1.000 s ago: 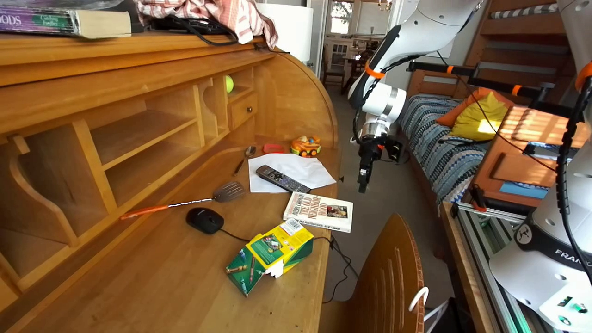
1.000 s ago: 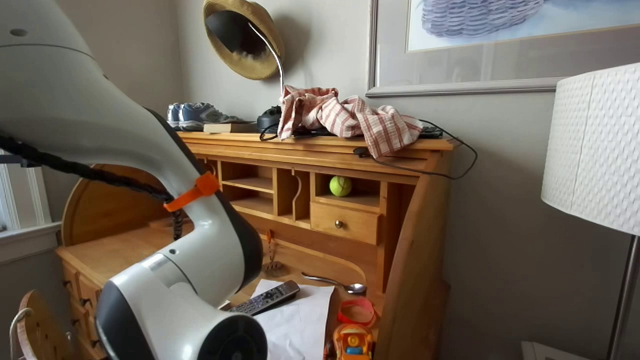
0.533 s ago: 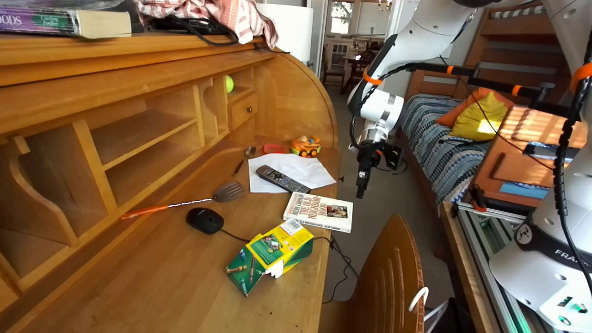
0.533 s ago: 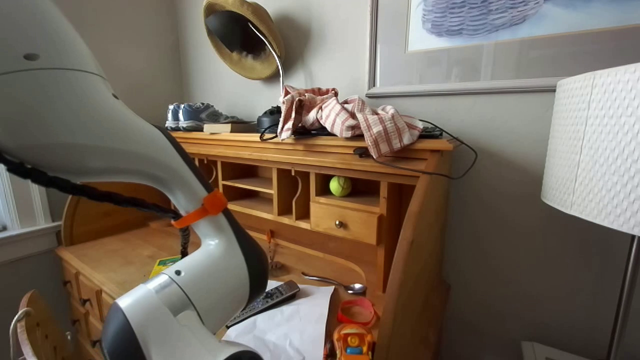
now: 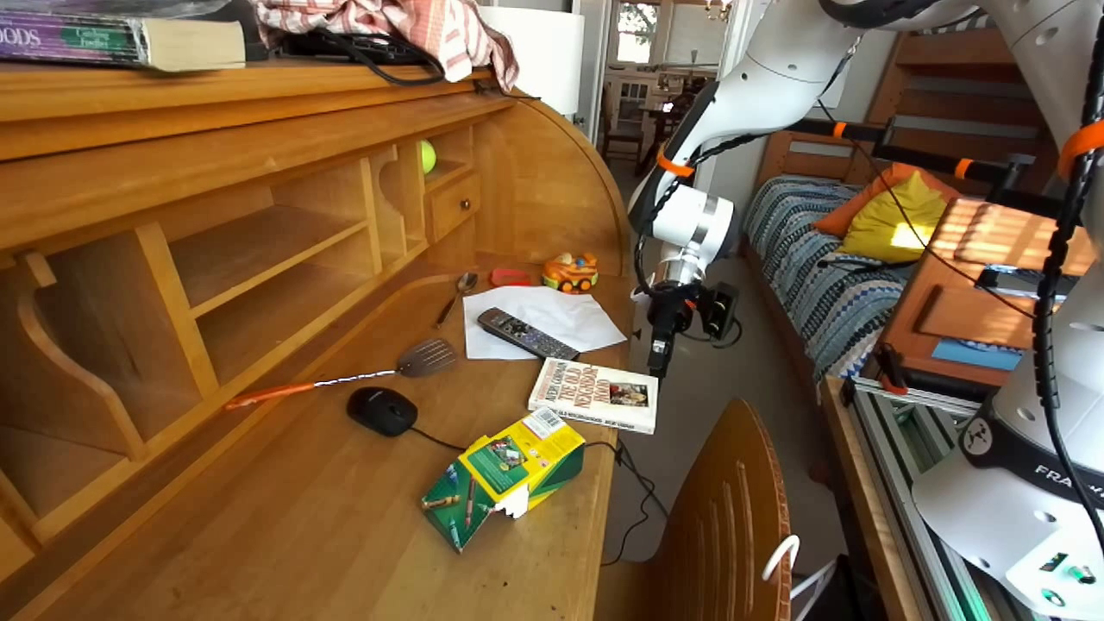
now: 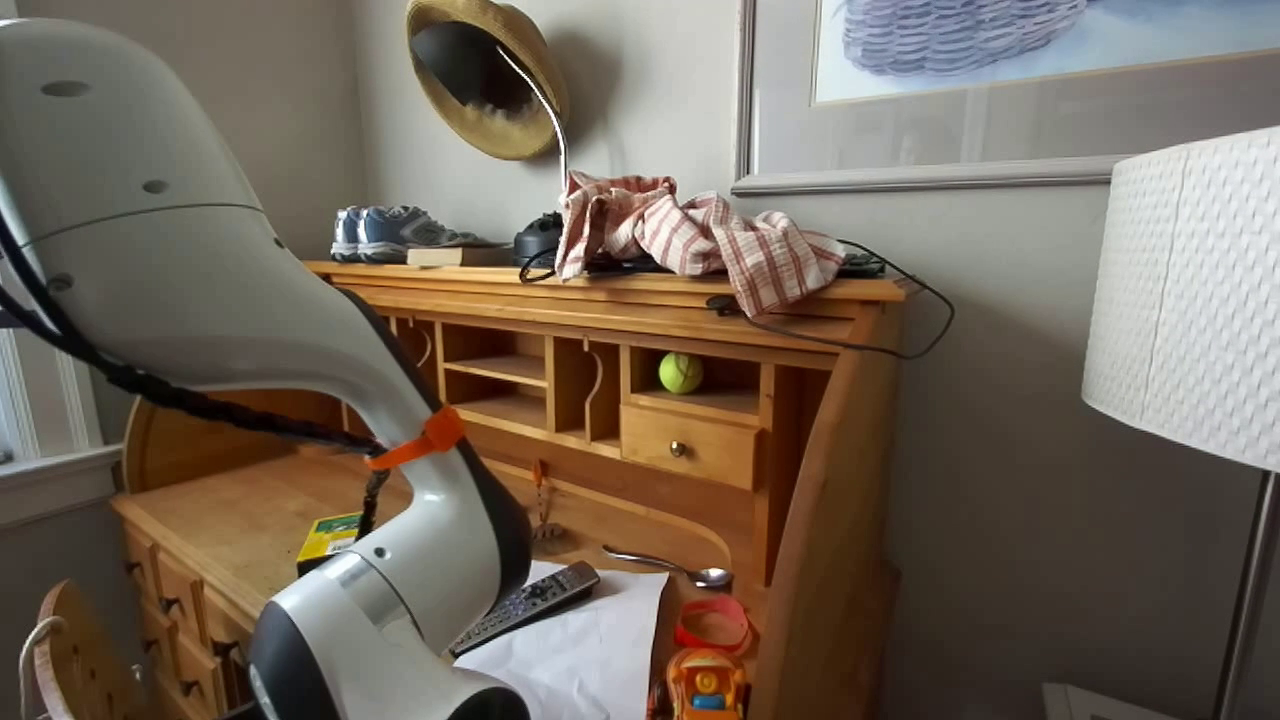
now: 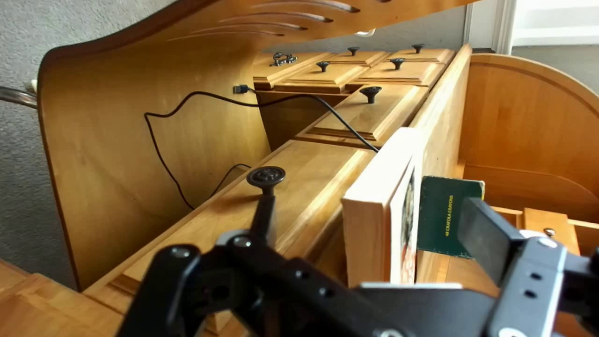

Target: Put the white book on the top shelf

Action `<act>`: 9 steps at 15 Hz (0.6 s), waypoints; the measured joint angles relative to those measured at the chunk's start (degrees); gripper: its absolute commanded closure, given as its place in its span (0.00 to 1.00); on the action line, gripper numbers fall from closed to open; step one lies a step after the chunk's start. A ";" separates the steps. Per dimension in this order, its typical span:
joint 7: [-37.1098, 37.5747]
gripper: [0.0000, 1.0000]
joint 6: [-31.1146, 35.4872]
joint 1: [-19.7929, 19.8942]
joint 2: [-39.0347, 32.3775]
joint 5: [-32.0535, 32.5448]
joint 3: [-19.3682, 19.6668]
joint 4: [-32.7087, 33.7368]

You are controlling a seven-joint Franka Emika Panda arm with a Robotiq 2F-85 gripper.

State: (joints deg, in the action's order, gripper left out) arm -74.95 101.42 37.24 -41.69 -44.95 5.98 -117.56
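The white book (image 5: 595, 395) lies flat at the desk's front edge, its outer end jutting over the side. My gripper (image 5: 661, 369) is at that overhanging end in an exterior view, pointing down toward it. In the wrist view the gripper (image 7: 372, 208) is wide open. The white book (image 7: 369, 234) appears between its spread fingers, with visible space on either side, and is not gripped. The top shelf (image 5: 216, 92) runs along the upper part of the desk, and the top shelf (image 6: 480, 278) shows beyond the arm too. There, arm and framing hide the book and gripper.
A green-and-yellow crayon box (image 5: 517, 470) sits beside the book, a remote (image 5: 526, 334) on paper behind it. A wooden chair (image 5: 716, 517) stands close to the desk's front. Plaid cloth (image 6: 690, 225), shoes (image 6: 395, 232) and a thick book (image 5: 190, 45) occupy the top shelf.
My arm has come down and across toward the desk, bringing the gripper from out over the floor to the book's outer end. The book has stayed put; the jaws remain open.
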 measured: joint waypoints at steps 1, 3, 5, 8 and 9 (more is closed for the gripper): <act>-0.05 0.00 0.00 -0.43 -0.24 -0.39 -0.13 0.00; -0.28 0.00 0.00 -1.34 -0.68 -1.11 -0.26 -0.01; -0.55 0.00 0.00 -2.16 -1.10 -2.03 -0.28 -0.01; -0.57 0.00 0.00 -3.33 -1.70 -3.09 -0.30 -0.01; -0.56 0.00 -0.06 -3.73 -1.87 -3.21 -0.30 -0.01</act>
State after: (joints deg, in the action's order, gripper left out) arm -75.52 101.36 33.51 -43.57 -48.17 5.68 -117.57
